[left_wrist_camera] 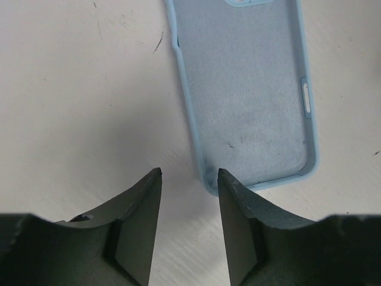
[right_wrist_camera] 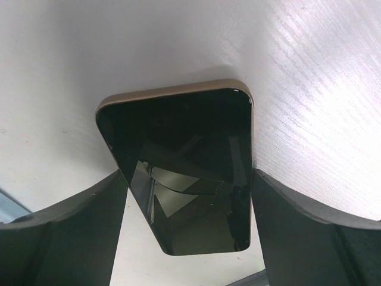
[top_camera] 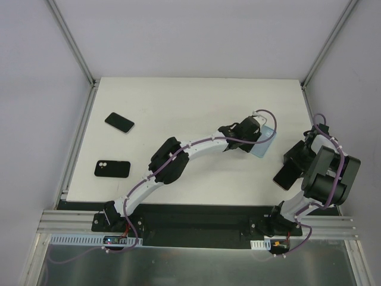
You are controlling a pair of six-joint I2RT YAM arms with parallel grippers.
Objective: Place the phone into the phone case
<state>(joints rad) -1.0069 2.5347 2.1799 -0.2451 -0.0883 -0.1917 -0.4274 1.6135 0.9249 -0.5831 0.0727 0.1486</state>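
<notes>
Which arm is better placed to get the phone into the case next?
Right. The right hand is clamped on the phone, not far from the blue case. The left hand is open and empty at the case's corner, probably suited at most to steadying it.

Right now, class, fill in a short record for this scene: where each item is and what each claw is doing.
phone case: light blue, empty, lying open side up on the table
phone: dark screen, gold edge, gripped by the right claw, apart from the case
left claw: open, at one corner of the case, holding nothing
extras: black phone and black twin-lens slab, table's left side
task status: phone not yet in case
</notes>
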